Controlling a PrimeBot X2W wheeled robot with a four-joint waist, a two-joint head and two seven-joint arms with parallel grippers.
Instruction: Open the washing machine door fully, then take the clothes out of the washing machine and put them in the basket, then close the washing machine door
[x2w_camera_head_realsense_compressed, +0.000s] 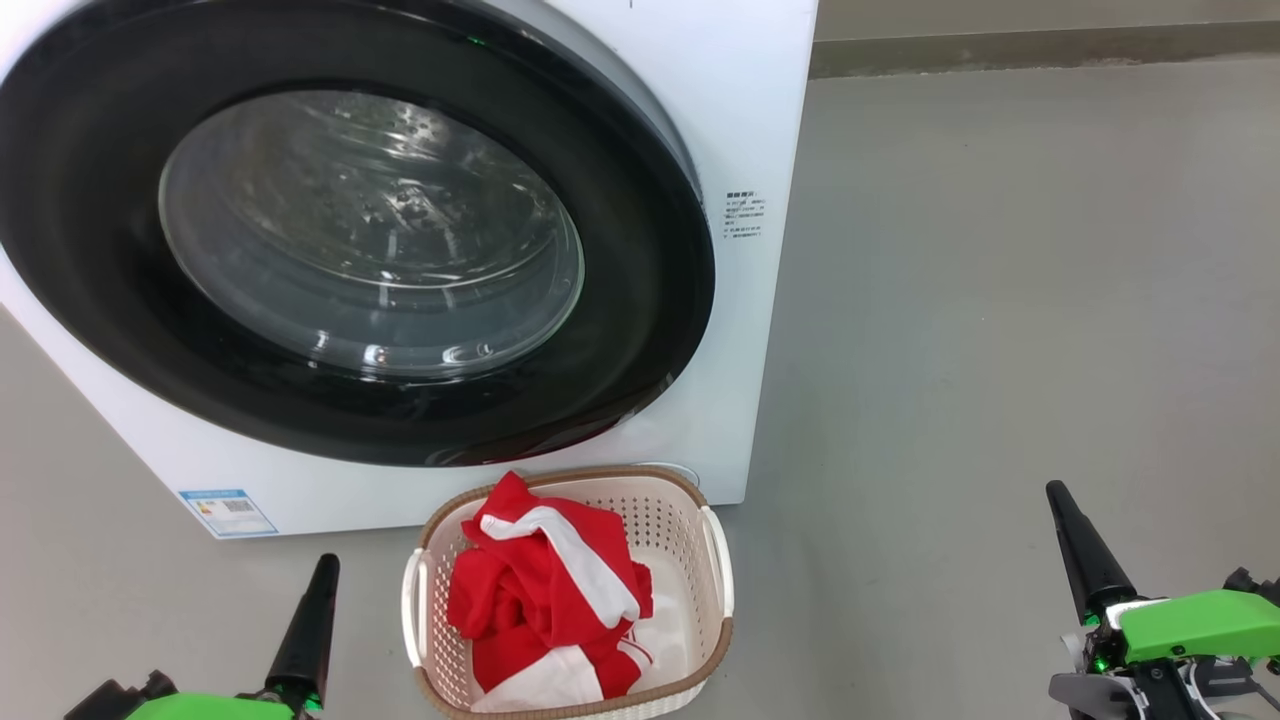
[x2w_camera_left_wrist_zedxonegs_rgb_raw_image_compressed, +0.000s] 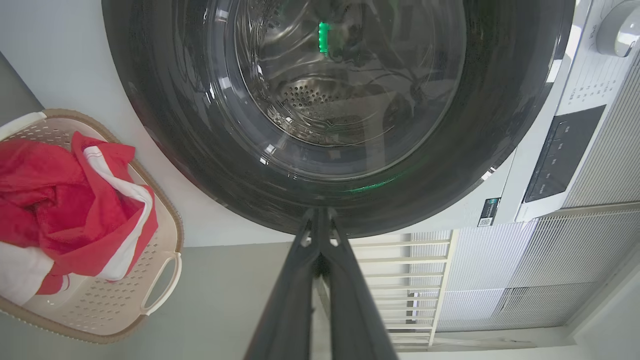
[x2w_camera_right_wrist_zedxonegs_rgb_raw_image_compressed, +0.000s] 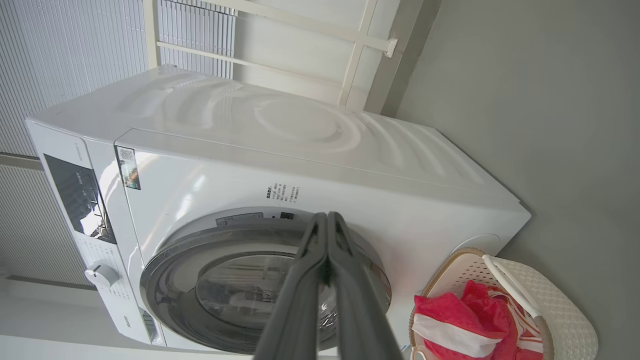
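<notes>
The washing machine (x2w_camera_head_realsense_compressed: 740, 120) fills the upper left of the head view, its door (x2w_camera_head_realsense_compressed: 640, 300) shut flat against the front, black rim round clear glass. Through the glass the steel drum (x2w_camera_left_wrist_zedxonegs_rgb_raw_image_compressed: 320, 100) shows no fabric. The clothes (x2w_camera_head_realsense_compressed: 540, 600), red with white panels, lie heaped in the basket (x2w_camera_head_realsense_compressed: 715, 560) on the floor just before the machine. My left gripper (x2w_camera_head_realsense_compressed: 325, 565) is shut and holds nothing, low left of the basket. My right gripper (x2w_camera_head_realsense_compressed: 1056, 492) is shut too, far to the right over bare floor. Both pairs of fingers (x2w_camera_left_wrist_zedxonegs_rgb_raw_image_compressed: 320, 250) (x2w_camera_right_wrist_zedxonegs_rgb_raw_image_compressed: 325, 250) press together.
Grey floor (x2w_camera_head_realsense_compressed: 1000, 300) stretches to the right of the machine up to a wall base at the top. A control panel (x2w_camera_right_wrist_zedxonegs_rgb_raw_image_compressed: 80, 200) and a dial (x2w_camera_right_wrist_zedxonegs_rgb_raw_image_compressed: 102, 274) sit on the machine's front. White slatted blinds (x2w_camera_left_wrist_zedxonegs_rgb_raw_image_compressed: 525, 260) stand behind the machine.
</notes>
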